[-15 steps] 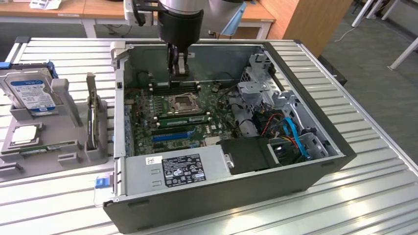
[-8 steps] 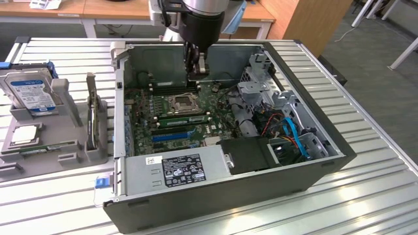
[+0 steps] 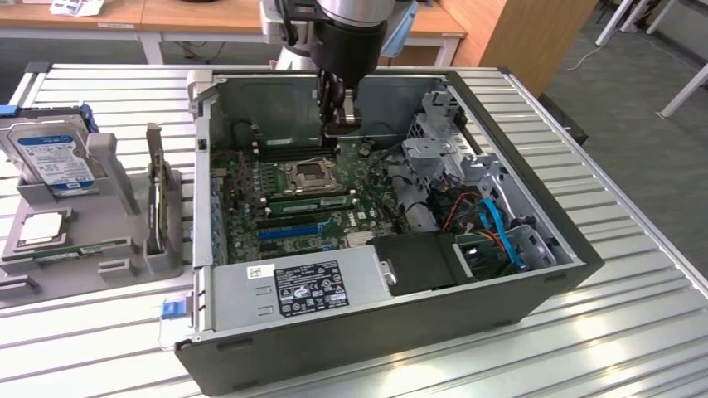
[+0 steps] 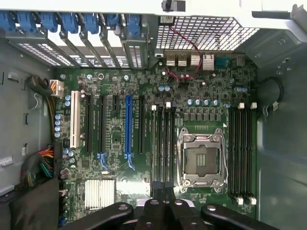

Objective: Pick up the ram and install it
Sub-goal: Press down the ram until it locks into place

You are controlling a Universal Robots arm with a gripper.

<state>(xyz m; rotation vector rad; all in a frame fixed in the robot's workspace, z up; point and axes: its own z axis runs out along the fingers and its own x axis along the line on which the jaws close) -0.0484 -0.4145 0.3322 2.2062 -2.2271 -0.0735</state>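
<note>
Gripper (image 3: pixel 341 126) hangs inside the open computer case (image 3: pixel 553 274), high over the motherboard (image 4: pixel 115 139), fingertips above the long black memory slots (image 4: pixel 163 143) beside the CPU socket (image 4: pixel 201 160). Jaws pressed together.

Ram: cannot place it for certain. In the wrist view a narrow dark sliver (image 4: pixel 165 188) sits at the fingertips; it may be the stick seen edge-on, but I cannot tell. In the exterior view a thin green strip (image 3: pixel 80 250) lies in the grey fixture (image 3: pixel 111 207) at the exterior view's left, well apart from the gripper (it could equally be the ram).

Risks, as judged:
- A stick meeting its slot tilted or off-line would jam or flex rather than seat
- End latches (image 4: pixel 154 108) not swung out would block seating
- Drift sideways puts the fingers on the socket's metal frame, just beside the slots
- A thin board in a flat pinch may slip or rotate under downward push

Surroundings: blue expansion slot (image 4: pixel 128 124) and black card slots on the far side of the memory slots from the socket; drive cage (image 3: pixel 443 153) and blue and orange cables (image 3: pixel 503 232) towards the exterior view's right, near the arm's path; power supply (image 3: pixel 304 286) along the near edge; hard drive (image 3: pixel 50 153) upright in the fixture
</note>
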